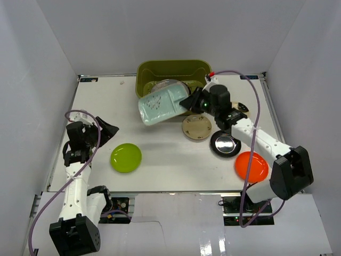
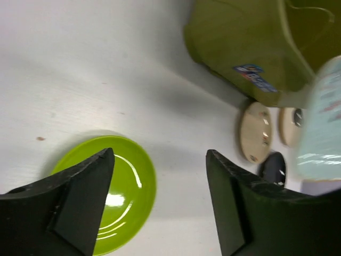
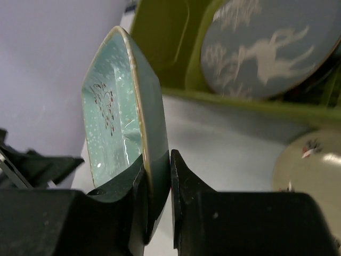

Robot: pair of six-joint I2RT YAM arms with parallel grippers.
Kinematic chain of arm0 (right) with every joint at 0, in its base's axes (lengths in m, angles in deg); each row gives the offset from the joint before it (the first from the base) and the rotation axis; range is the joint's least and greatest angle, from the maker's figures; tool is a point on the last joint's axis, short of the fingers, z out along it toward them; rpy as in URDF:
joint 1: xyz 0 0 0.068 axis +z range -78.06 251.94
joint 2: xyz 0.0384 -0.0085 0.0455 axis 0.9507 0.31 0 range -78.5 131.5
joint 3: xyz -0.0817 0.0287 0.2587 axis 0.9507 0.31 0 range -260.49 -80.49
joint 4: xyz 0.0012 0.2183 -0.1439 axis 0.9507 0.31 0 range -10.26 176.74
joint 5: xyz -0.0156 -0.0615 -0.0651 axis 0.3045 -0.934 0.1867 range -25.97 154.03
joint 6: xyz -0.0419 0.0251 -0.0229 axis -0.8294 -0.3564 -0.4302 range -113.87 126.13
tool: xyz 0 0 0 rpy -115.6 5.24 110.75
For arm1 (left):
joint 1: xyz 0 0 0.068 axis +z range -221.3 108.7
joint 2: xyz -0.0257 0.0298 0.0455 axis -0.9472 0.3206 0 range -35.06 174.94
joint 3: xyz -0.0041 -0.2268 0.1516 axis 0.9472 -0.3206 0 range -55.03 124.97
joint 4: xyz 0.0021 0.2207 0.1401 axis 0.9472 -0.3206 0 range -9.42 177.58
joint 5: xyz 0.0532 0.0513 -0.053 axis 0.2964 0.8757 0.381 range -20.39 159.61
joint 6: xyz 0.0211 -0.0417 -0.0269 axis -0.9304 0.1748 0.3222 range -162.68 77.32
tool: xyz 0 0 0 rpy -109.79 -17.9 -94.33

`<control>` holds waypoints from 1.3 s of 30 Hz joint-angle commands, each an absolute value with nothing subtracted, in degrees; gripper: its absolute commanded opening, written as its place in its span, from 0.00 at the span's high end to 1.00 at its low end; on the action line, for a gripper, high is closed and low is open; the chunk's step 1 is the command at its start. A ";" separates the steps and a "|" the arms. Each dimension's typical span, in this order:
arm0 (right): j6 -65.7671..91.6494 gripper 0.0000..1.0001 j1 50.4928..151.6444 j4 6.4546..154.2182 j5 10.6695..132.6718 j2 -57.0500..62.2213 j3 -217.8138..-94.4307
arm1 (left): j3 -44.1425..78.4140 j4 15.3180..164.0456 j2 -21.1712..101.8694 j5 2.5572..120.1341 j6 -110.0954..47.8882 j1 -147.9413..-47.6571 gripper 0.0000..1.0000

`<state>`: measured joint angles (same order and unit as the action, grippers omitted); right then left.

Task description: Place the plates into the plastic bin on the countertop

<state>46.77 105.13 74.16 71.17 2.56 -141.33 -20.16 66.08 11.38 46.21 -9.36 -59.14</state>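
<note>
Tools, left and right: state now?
Left tool: open, holding nothing.
Right tool: shut on the pale mint plate, gripping its rim.

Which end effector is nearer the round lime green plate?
Left. The left end effector hovers beside the lime green plate; the right end effector, far off, grips a pale mint rectangular plate at the olive-green bin.

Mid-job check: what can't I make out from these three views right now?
- Top view: the pale mint rectangular plate in the right hand covers the front of the olive-green plastic bin, hiding what lies beneath.
- Top view: small cream round plate mostly hidden behind the right arm.
- Left wrist view: mint plate blurred, cut by the right edge.
- Right wrist view: grey patterned plate cut by the top edge.
</note>
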 commanded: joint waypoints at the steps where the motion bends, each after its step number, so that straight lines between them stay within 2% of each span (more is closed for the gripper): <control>1: 48.05 0.92 100.34 64.54 74.14 4.55 -153.42 | -20.58 63.32 12.49 58.68 -10.16 -59.08 0.16; 3: 47.88 0.92 97.70 65.23 74.49 9.55 -159.11 | -21.02 62.97 13.81 60.20 -9.73 -59.00 0.09; 6: 46.48 0.92 95.59 68.22 73.97 17.37 -167.54 | -21.63 62.53 15.39 61.34 -9.03 -59.08 0.07; 11: 44.01 0.92 93.22 72.97 74.57 29.23 -176.72 | -21.81 59.02 20.30 64.51 -6.47 -59.08 0.07; 17: 41.38 0.92 92.42 77.80 75.10 37.85 -185.67 | -21.63 57.87 26.46 63.45 -5.15 -59.08 0.09; 24: 40.40 0.91 92.07 79.65 74.23 42.00 -186.93 | -21.90 58.05 30.42 63.19 -5.15 -60.13 0.11; 27: 39.53 0.72 92.07 79.65 73.18 42.27 -185.35 | -21.64 57.61 32.26 65.21 -5.15 -60.49 0.19; 28: 39.35 0.54 92.07 79.65 72.74 42.18 -184.65 | -21.72 57.69 32.79 65.47 -4.98 -60.58 0.19; 30: 38.56 0.38 92.07 79.65 71.07 41.39 -183.41 | -21.72 57.87 34.89 64.69 -4.89 -61.10 0.21; 31: 38.38 0.24 92.16 79.65 70.71 40.52 -182.28 | -21.64 57.87 35.51 64.69 -4.89 -61.63 0.23; 34: 37.59 0.06 92.07 81.76 70.62 38.67 -181.74 | -21.98 58.31 36.66 63.98 -4.89 -62.33 0.30; 35: 37.50 0.02 92.07 82.20 70.88 38.05 -181.83 | -21.99 58.31 36.84 63.98 -4.89 -62.77 0.31; 37: 36.98 0.09 92.07 83.34 71.59 36.47 -181.83 | -21.99 58.40 37.19 63.81 -4.98 -62.95 0.38; 39: 36.54 0.10 91.98 84.92 72.81 33.75 -181.39 | -22.07 58.40 37.19 63.89 -4.98 -63.13 0.42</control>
